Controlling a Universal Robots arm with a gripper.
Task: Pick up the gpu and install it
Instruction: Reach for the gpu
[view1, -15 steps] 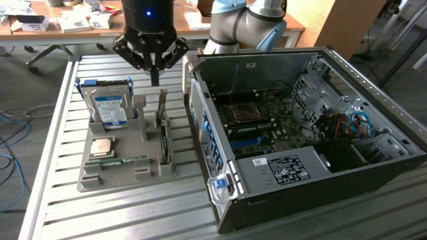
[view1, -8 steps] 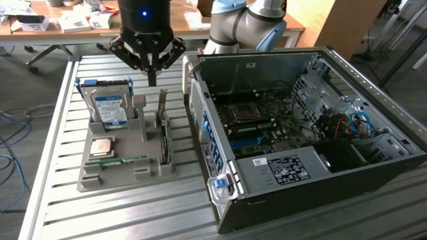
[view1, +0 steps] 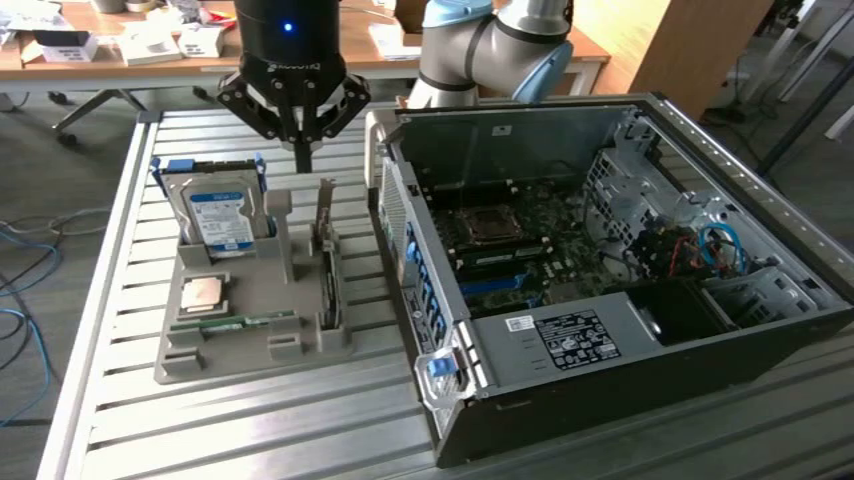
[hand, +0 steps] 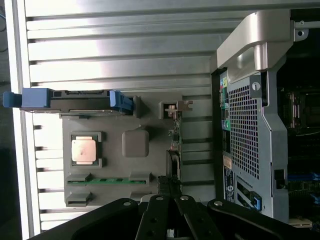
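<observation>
Fingers (view1: 304, 155): pressed together, nothing between them. They hang well above the gpu (view1: 326, 232), pointing straight down, which we judge suits a thin edge.
Gpu: not yet lifted. It stands on its long edge in a slot of the grey holder (view1: 234, 358), between the hard drive (view1: 220, 218) and the computer case (view1: 534, 405). Upright like this, its narrow top edge is offered upward.
Holder: we think its slots keep each part apart from the others and steady on the bench (view1: 240, 432).
Case: it lies open on its side, so the motherboard (view1: 534, 250) faces up for access from above.
</observation>
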